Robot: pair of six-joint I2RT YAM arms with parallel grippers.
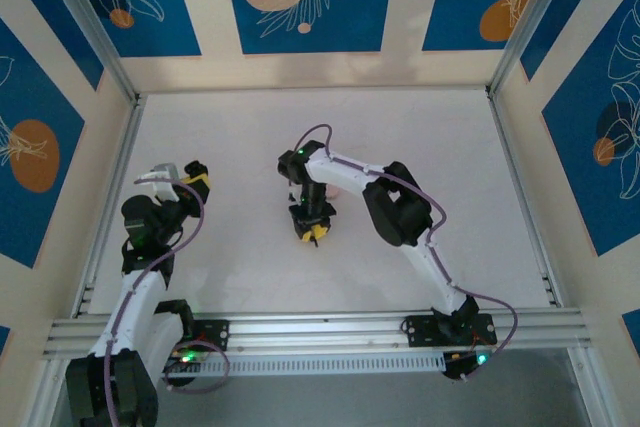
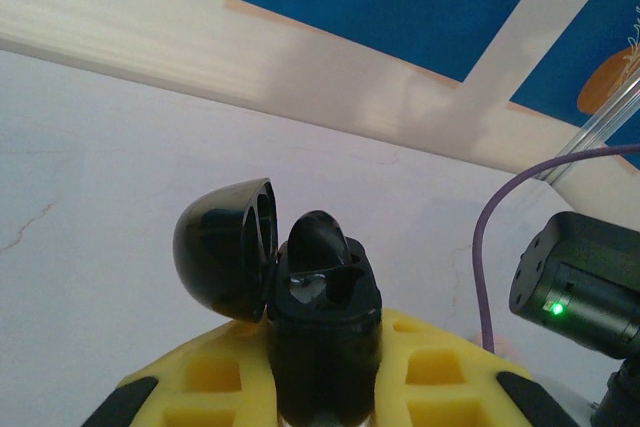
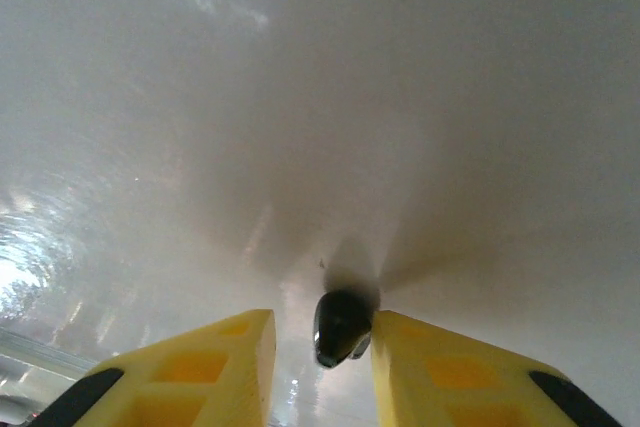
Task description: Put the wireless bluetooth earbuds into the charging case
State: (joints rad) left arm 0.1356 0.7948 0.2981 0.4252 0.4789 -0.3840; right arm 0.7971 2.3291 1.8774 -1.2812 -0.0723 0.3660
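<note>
Left gripper [image 1: 195, 180]: by the left edge of the table [image 1: 240, 137], roughly halfway along it; clamped tight on the charging case
Charging case [image 2: 325, 332]: small black body held between the left gripper's yellow fingers [image 2: 200, 382], its open top facing up
Lid [image 2: 222, 247]: domed, black, swung open on its hinge to one side of the case body
Seated earbud [image 2: 318, 237]: glossy black rounded piece standing up out of the case's well; seemingly an earbud, its stem hidden
Right gripper [image 1: 313, 231]: over the middle of the table, somewhat closer to the near edge than the far one, pointed down at the surface; jaws narrowly apart, not clamped
Loose earbud [image 3: 340, 327]: tiny black bit lying on the bare white table between the right gripper's fingertips, touching or almost touching one pad [image 3: 400, 347], a clear gap to the other
</note>
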